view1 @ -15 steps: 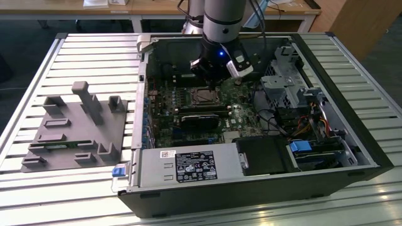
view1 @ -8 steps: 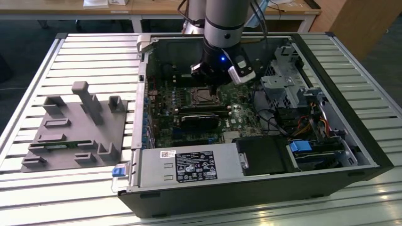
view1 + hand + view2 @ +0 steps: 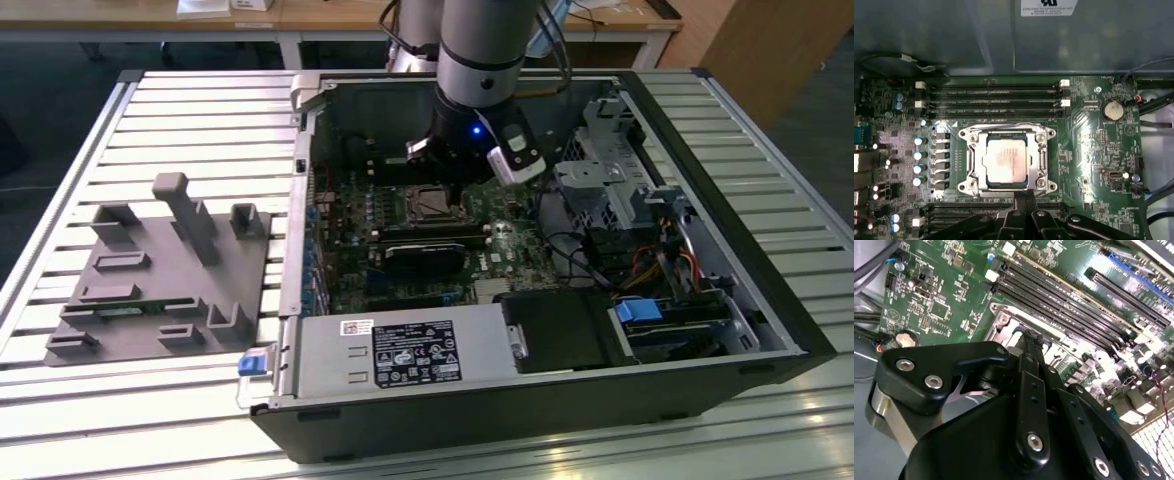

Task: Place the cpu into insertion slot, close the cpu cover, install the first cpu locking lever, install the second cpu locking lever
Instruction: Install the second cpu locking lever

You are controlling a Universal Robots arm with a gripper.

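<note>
The cpu [image 3: 1005,162], a pale silver square, lies flat in the insertion slot [image 3: 430,203] on the green motherboard. The cpu cover [image 3: 976,150], a silver frame, lies down around it, and the chip's face shows through the cut-out. My gripper [image 3: 1024,196] hangs just over the socket's edge on the side nearest the long black memory slots, its black fingers pressed together with nothing visible between them. In the second wrist view the gripper [image 3: 1030,340] tip points down at the socket's metal frame [image 3: 1004,320]. Whether the thin locking levers along the frame are latched I cannot tell.
The arm [image 3: 474,60] reaches down into an open computer case [image 3: 747,300] lying on a slatted table. A grey power supply box [image 3: 400,355] lies at the case's front edge, and a black card [image 3: 427,258] lies close to the socket. A grey fixture plate [image 3: 160,270] sits at the exterior view's left.
</note>
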